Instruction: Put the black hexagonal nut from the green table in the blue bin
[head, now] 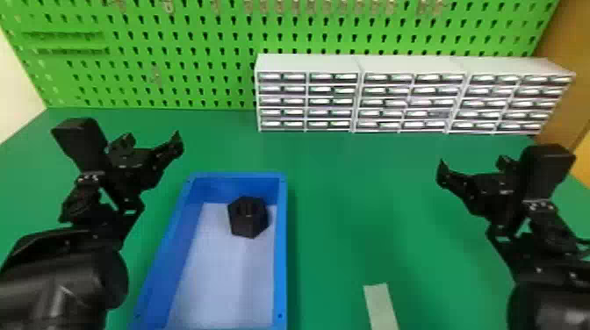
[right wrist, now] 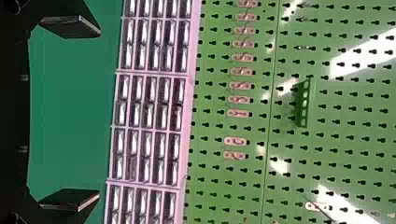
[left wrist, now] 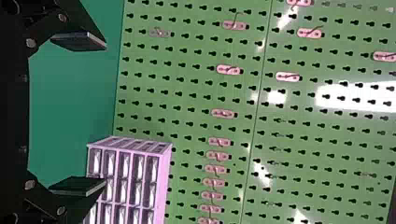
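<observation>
Green table, left end effector and right end effector raised, spread

The left arm and right arm are wearing rounded black shells; round screws are dotting the left gripper's flat-fingered black frame.

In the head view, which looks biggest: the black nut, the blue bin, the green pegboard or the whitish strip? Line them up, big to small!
1. Green pegboard
2. Blue bin
3. Black hexagonal nut and whitish strip: too alike in size to rank
</observation>
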